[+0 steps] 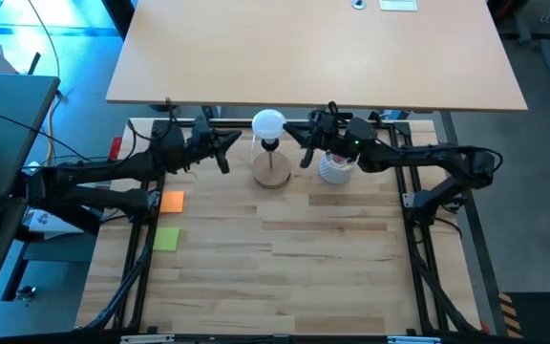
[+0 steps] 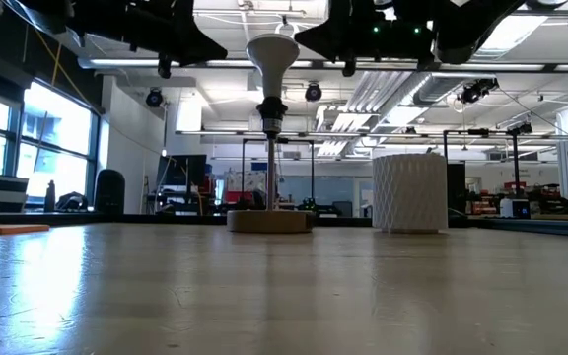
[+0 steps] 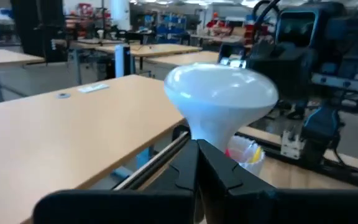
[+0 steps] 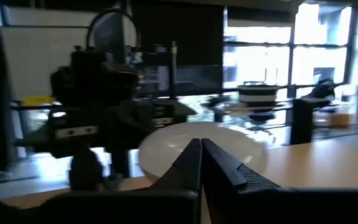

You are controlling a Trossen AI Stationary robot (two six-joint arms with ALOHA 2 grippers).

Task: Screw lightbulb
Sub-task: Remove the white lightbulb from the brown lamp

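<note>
The white frosted lightbulb stands upright with its screw base in the black socket stem of the round wooden disc, at the table's far middle. My left gripper is shut and hovers to the bulb's left, at bulb height and apart from it. In the left wrist view, the shut fingertips point at the bulb. My right gripper is shut and hovers to the bulb's right, its fingertips at the bulb's edge. Its wrist view shows the bulb just beyond the fingertips.
A white ribbed cup holding a red item stands on the table just right of the disc, under my right arm. An orange pad and a green pad lie at the left. A second tabletop lies beyond the far edge.
</note>
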